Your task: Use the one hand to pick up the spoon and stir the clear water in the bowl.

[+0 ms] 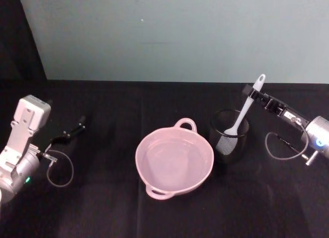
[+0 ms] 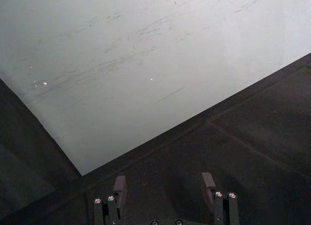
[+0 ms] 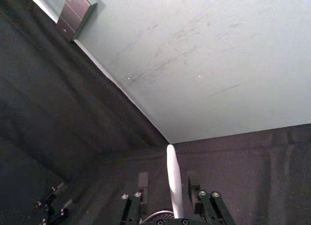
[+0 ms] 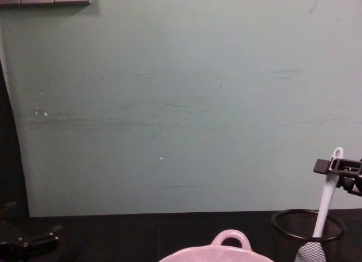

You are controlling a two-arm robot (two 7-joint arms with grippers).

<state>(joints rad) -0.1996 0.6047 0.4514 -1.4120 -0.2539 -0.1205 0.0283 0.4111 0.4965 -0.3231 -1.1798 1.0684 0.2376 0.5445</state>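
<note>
- Step in hand: taking hold of the spoon (image 1: 245,110). It leans upright in the black mesh cup (image 1: 226,150), right of centre in the head view, with the scoop down inside and the handle tip up.
- The right gripper (image 1: 252,91) sits at the upper handle. Whether it pinches the handle, I cannot tell.
- The pink bowl (image 1: 139,163) stands at centre, just left of the cup, holding clear water (image 1: 175,163).
- Next move, as I judge it: a firm hold, a straight lift clear of the cup rim, a short carry left, then lowering the scoop into the water.
- The left gripper (image 1: 77,129) is parked at far left, spread open and holding nothing.
- Writing: 1 small white label (image 1: 288,114) on the right gripper, too small to read.
</note>
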